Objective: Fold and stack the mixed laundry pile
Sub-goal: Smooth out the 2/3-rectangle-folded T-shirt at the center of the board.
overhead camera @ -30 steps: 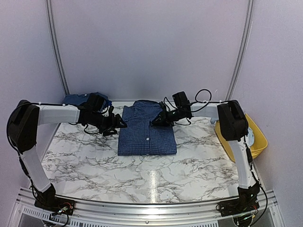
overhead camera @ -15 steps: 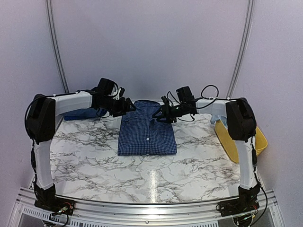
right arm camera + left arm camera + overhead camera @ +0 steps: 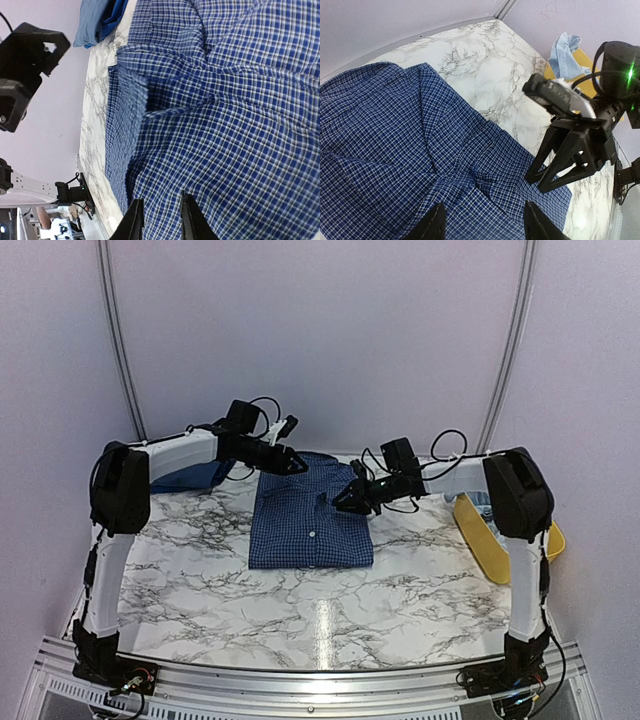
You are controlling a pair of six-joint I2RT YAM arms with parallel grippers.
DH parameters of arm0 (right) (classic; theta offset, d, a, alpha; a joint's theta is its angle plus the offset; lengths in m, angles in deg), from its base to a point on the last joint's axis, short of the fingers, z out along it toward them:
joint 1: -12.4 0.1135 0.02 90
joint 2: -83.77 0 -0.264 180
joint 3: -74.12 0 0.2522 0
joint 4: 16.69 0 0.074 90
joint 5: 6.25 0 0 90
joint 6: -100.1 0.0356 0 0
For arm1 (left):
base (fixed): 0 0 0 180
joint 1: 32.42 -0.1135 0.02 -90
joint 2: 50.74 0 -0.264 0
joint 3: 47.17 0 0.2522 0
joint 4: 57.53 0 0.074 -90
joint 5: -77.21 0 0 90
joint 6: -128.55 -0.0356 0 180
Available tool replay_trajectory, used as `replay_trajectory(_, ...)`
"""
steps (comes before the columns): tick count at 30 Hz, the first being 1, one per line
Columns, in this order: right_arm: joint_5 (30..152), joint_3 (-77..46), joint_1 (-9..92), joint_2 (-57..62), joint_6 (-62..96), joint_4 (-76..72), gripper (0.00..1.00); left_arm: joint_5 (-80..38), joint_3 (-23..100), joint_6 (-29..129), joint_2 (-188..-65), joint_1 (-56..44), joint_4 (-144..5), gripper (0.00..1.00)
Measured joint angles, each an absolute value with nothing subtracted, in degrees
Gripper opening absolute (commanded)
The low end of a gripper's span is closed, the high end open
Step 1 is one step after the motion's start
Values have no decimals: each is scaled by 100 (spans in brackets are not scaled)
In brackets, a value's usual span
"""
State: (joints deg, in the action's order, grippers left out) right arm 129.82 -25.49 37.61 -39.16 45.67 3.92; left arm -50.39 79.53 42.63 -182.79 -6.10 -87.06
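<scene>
— Navy-check shirt (image 3: 310,515) lying folded into a neat rectangle, mid-surface, collar toward the far wall, buttons up. Looks like the fold itself done, or near enough.

— Agreed. Left end effector (image 3: 297,466) hovering over the far left corner by the collar, fingers well apart, nothing between them. Right end effector (image 3: 342,506) low at the shirt's right edge, fingers only narrowly apart, checked cloth showing through the gap, no pinch evident.

— So a tidying stage, judging by that. Squaring off the top edge before moving on?

— Reads that way. From the right wrist view, a folded flap along one side and a ridge across the front. Could want smoothing.

— And the remaining laundry?

— Stack of blue garments (image 3: 185,477) folded flat at the far left of the marble surface (image 3: 300,610), behind the left arm, apart from the shirt. Light-blue cloth (image 3: 565,47) draped at the yellow tub (image 3: 480,540) on the right.

— Next move, then?

— Probably closing on both far corners for a last pull flat, or lifting clear and reaching for another piece. Needs both sides moving evenly, otherwise risks dragging the fold askew. The stack already has its spot at the far left.
</scene>
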Motion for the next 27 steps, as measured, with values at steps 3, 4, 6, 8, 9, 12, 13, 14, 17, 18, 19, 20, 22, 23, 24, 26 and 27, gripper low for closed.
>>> replay_trajectory(3,12982,-2758,3805,-4283,4775,253,19,-5177,8098,3963,-18428,-594,-8702,50)
replay_trajectory(4,12975,-2859,3816,-4404,4827,209,18,-5214,8098,3882,-18460,-581,-8708,50)
replay_trajectory(6,12975,-3071,3831,-4616,4941,145,18,-5288,8098,3749,-18541,-557,-8713,50)
replay_trajectory(8,12975,-3331,3842,-4821,5028,82,17,-5336,8095,3646,-18622,-524,-8713,50)
replay_trajectory(9,12977,-3419,3844,-4891,5057,62,17,-5352,8098,3609,-18659,-500,-8713,50)
replay_trajectory(12,12984,-3742,3844,-5114,5111,30,17,-5376,8126,3537,-18812,-404,-8717,52)
replay_trajectory(13,12986,-3799,3844,-5162,5127,12,16,-5373,8161,3526,-18876,-378,-8719,53)
replay_trajectory(14,12993,-3869,3847,-5221,5146,8,16,-5371,8183,3513,-18935,-356,-8724,54)
replay_trajectory(17,12999,-3978,3851,-5348,5208,8,15,-5389,8211,3487,-19050,-293,-8734,50)
replay_trajectory(18,12999,-4004,3853,-5385,5214,3,15,-5391,8211,3482,-19070,-284,-8739,48)
replay_trajectory(19,13001,-4017,3855,-5416,5221,3,15,-5400,8211,3482,-19088,-284,-8745,44)
replay_trajectory(20,13012,-4024,3855,-5444,5234,3,15,-5421,8211,3471,-19096,-284,-8745,39)
replay_trajectory(22,13028,-4046,3855,-5499,5258,-8,15,-5461,8211,3439,-19099,-295,-8756,27)
replay_trajectory(23,13052,-4072,3855,-5547,5280,-23,15,-5491,8211,3425,-19099,-297,-8756,21)
replay_trajectory(24,13067,-4109,3855,-5590,5302,-36,15,-5515,8211,3428,-19099,-301,-8758,14)
replay_trajectory(26,13089,-4168,3855,-5667,5328,-51,15,-5583,8211,3360,-19099,-308,-8767,2)
replay_trajectory(27,13100,-4197,3857,-5704,5339,-53,15,-5590,8211,3373,-19099,-312,-8778,0)
